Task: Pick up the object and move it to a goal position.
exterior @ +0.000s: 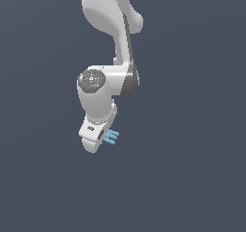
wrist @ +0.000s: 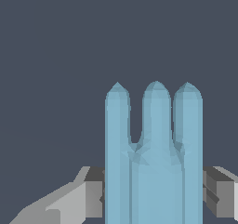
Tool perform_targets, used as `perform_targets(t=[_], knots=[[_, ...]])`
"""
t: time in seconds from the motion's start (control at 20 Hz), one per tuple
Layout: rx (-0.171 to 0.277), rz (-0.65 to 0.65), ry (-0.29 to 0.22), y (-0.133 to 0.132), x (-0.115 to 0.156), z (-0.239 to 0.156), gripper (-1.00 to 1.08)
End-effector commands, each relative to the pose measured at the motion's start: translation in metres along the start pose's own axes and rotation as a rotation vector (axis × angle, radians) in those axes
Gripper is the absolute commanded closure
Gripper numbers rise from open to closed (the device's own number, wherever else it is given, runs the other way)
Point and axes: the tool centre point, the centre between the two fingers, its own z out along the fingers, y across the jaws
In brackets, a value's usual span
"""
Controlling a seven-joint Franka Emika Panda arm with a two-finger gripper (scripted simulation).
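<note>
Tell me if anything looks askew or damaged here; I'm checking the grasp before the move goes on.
Nothing stands out. The light-blue object sits between the fingers of the gripper, its three rounded prongs intact and pointing straight out. In the exterior view the prongs jut from the gripper toward that view's right. No goal marker is visible.

A plain dark blue-grey backdrop (exterior: 192,178) fills both views, flat and without any visible markings.
</note>
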Motion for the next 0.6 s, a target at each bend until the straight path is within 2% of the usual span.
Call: perform_targets(t=[0.0, 0.55], knots=[[0.0, 0.0, -0.001, -0.014, 0.004, -0.019, 1.08], [-0.001, 0.0, -0.003, -0.076, 0.024, -0.109, 1.08]])
